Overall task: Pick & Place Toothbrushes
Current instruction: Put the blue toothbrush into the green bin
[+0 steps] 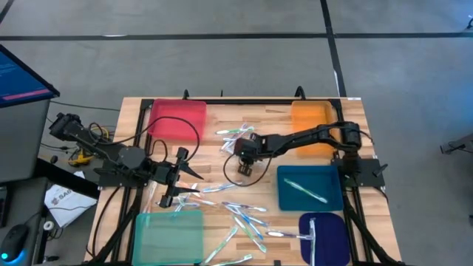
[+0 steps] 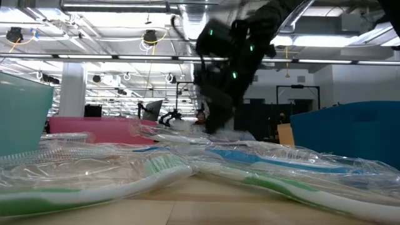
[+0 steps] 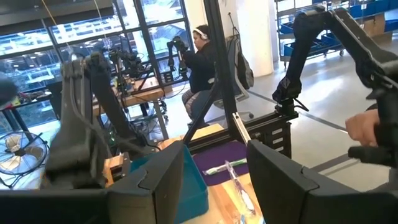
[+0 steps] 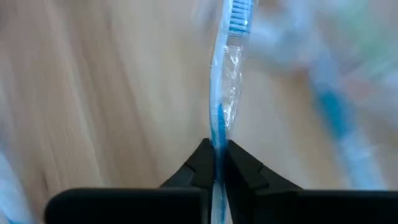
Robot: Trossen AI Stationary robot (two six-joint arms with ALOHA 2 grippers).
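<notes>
Several wrapped toothbrushes [image 1: 244, 214] lie loose on the wooden table, white with blue or green parts; they fill the foreground of the low view [image 2: 156, 169]. One toothbrush lies in the blue tray [image 1: 304, 190], another in the dark purple tray [image 1: 311, 233]. My right gripper [image 1: 246, 164] reaches over the table's middle, pointing down, shut on a blue-and-white toothbrush [image 4: 227, 68]. My left gripper [image 1: 179, 179] waits open at the left, above the teal tray [image 1: 168, 235], touching nothing. My right gripper pinches the blue-and-white toothbrush between its two fingertips [image 4: 200, 163], on the blue part of the handle [image 4: 219, 127]. The brush sticks out to one side of the fingers, crosswise to them, bristle head [image 4: 239, 15] at the far end. Whether that end touches the wood I cannot tell.
A red tray [image 1: 177, 120] and an orange tray [image 1: 310, 118] sit along the far edge. More toothbrushes lie near the red tray [image 1: 235, 133]. Black cables [image 1: 194, 133] loop over the table's left half. A person sits in the room beyond [image 3: 202, 62].
</notes>
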